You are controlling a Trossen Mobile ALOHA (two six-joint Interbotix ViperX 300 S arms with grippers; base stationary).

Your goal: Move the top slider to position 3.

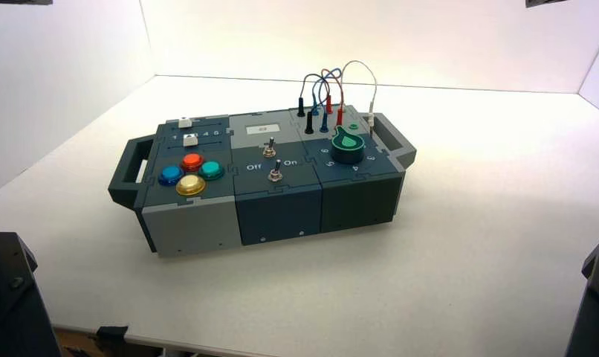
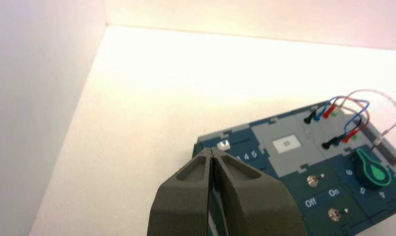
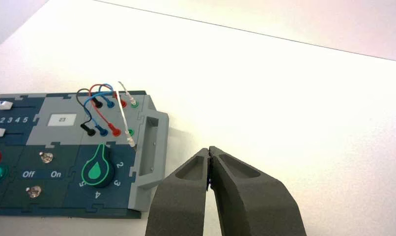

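The top slider (image 1: pixel 183 123) is a small white cube knob on the box's far left corner; it also shows in the left wrist view (image 2: pixel 223 145) and the right wrist view (image 3: pixel 4 104). A row of white numerals 1 to 5 runs just below its track, with the 3 (image 3: pixel 10 120) in the middle. The knob stands near the 2, left of the 3. My left gripper (image 2: pixel 213 152) is shut and empty, held back from the box's left end. My right gripper (image 3: pixel 209 150) is shut and empty, off the box's right handle. In the high view parts of both arms show at the bottom corners.
A twin white slider knob (image 1: pixel 190 139) sits just nearer than the numeral row. Round coloured buttons (image 1: pixel 192 161) lie in front of it. Two toggle switches (image 1: pixel 269 149), a green dial (image 1: pixel 348 145) and looped wires (image 1: pixel 334 89) fill the rest of the box top. White walls enclose the table.
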